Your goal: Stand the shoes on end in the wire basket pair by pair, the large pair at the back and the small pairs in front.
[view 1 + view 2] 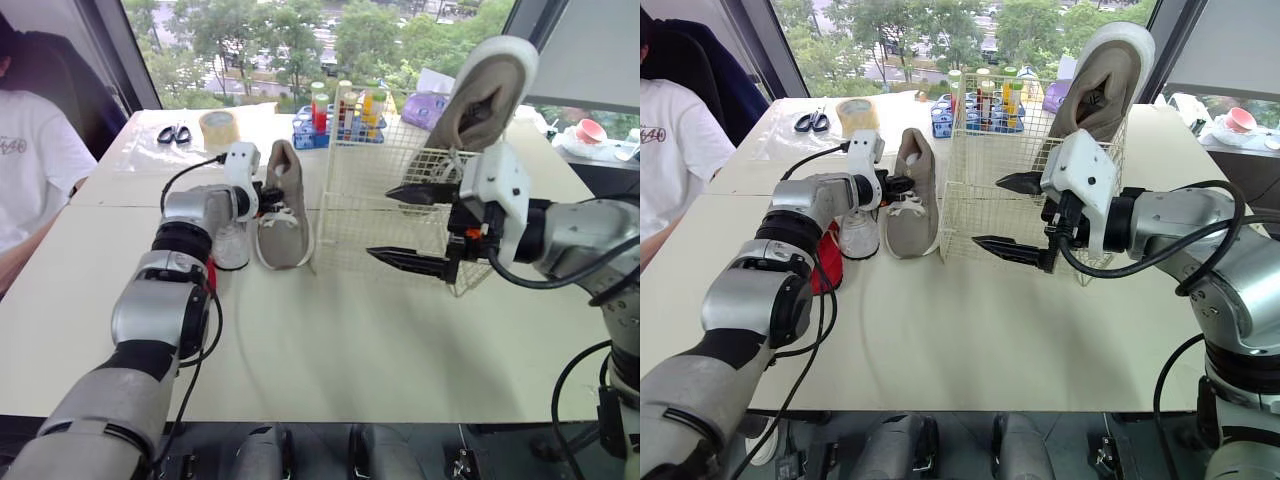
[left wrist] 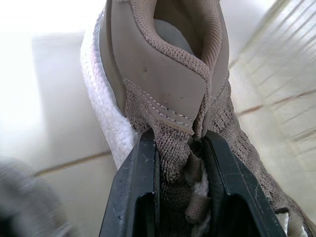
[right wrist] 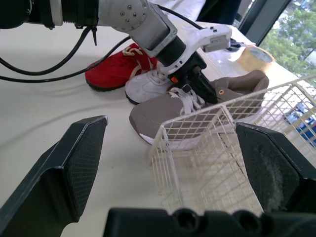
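Observation:
A large taupe shoe (image 1: 283, 215) lies on its sole on the table, just left of the white wire basket (image 1: 360, 190). My left gripper (image 1: 270, 193) is shut on its tongue; the left wrist view shows the black fingers (image 2: 136, 187) pinching the knit fabric. Its partner, a second taupe shoe (image 1: 485, 95), stands on end in the basket's back right corner. My right gripper (image 1: 382, 222) hangs open and empty in front of the basket. A small white shoe (image 3: 148, 86) and a small red shoe (image 3: 111, 74) sit left of the taupe shoe on the table.
A tape roll (image 1: 218, 128) and scissors (image 1: 174, 133) lie at the table's far left. A blue rack of bottles (image 1: 335, 115) stands behind the basket. A person in a white shirt (image 1: 30, 160) sits at the left edge. The near tabletop (image 1: 330, 350) is bare.

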